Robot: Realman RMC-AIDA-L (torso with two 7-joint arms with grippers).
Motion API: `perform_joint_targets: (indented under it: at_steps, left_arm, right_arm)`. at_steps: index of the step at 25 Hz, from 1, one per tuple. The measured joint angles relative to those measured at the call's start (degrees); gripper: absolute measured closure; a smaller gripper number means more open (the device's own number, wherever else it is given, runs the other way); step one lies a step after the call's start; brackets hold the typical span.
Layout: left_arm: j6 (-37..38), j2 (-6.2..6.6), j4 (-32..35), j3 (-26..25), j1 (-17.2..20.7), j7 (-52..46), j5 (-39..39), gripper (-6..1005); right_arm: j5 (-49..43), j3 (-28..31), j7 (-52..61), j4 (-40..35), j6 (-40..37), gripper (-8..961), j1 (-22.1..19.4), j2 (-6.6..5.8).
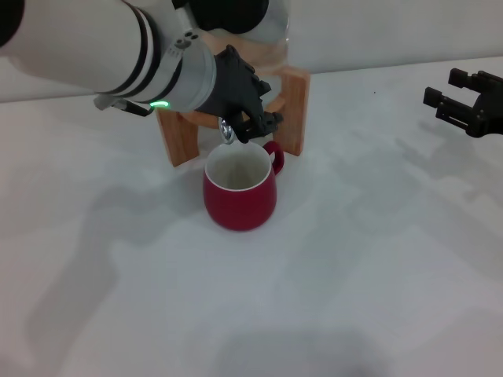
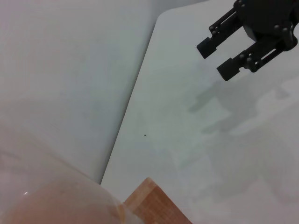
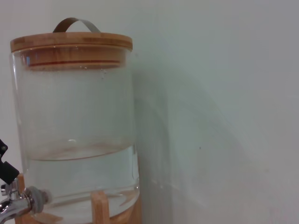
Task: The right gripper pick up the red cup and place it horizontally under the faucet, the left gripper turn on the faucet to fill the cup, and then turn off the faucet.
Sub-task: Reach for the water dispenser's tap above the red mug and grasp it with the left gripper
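The red cup (image 1: 240,192) stands upright on the white table, white inside, its handle toward the back right. It sits directly below the chrome faucet (image 1: 228,132) of the glass dispenser (image 3: 74,130). My left gripper (image 1: 253,119), on the thick white arm with the green light, is at the faucet, its black fingers part open at the lever. The faucet (image 3: 18,203) also shows in the right wrist view, with a bit of black finger above it. I see no stream of water. My right gripper (image 1: 464,102) hovers far right, open and holding nothing; it shows again (image 2: 224,56) in the left wrist view.
The dispenser rests in a wooden stand (image 1: 292,110) at the table's back, against a pale wall. It has a wooden lid (image 3: 70,44) and is roughly a third full. The table edge (image 2: 131,102) runs along the wall.
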Motion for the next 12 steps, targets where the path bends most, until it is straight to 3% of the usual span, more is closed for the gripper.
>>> perform_joint_targets:
  at_steps: [12]
  left_arm:
    - [2.1,0.08,-1.7,-0.5,-0.5,0.3,0.5,598]
  right_arm:
    - [0.0,0.0,-0.1,0.0,-0.4,363,0.0,0.07]
